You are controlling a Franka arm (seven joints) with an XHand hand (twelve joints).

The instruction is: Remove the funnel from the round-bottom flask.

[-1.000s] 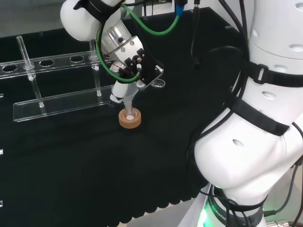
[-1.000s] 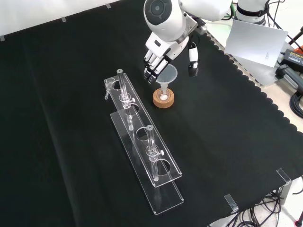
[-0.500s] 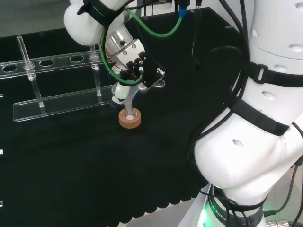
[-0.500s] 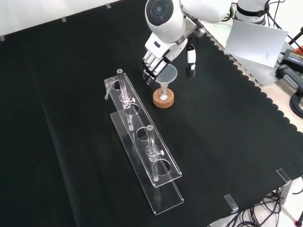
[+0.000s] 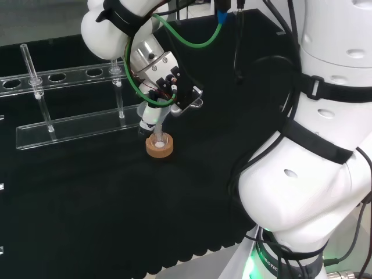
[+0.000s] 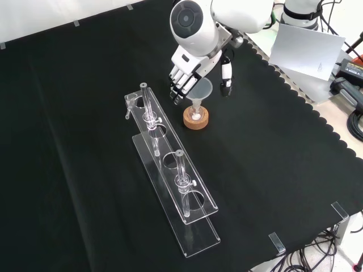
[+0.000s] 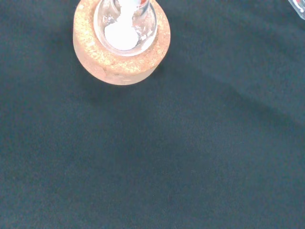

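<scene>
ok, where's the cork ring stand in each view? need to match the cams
Head view: cork ring stand left of centre, just below the hand, in front of the clear rack.
Front view: upper middle, just below the funnel, right of the rack's far end.
Wrist view: close and large, with white material in the flask seated in it.
Shared landmark: the flask resting in the ring.

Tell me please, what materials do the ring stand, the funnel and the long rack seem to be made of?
The ring stand looks like cork: tan, grainy, matte. The funnel is clear and smooth, glass or plastic; the look leaves that open. The long rack seems to be clear acrylic: flat see-through plates with bright edges.
</scene>
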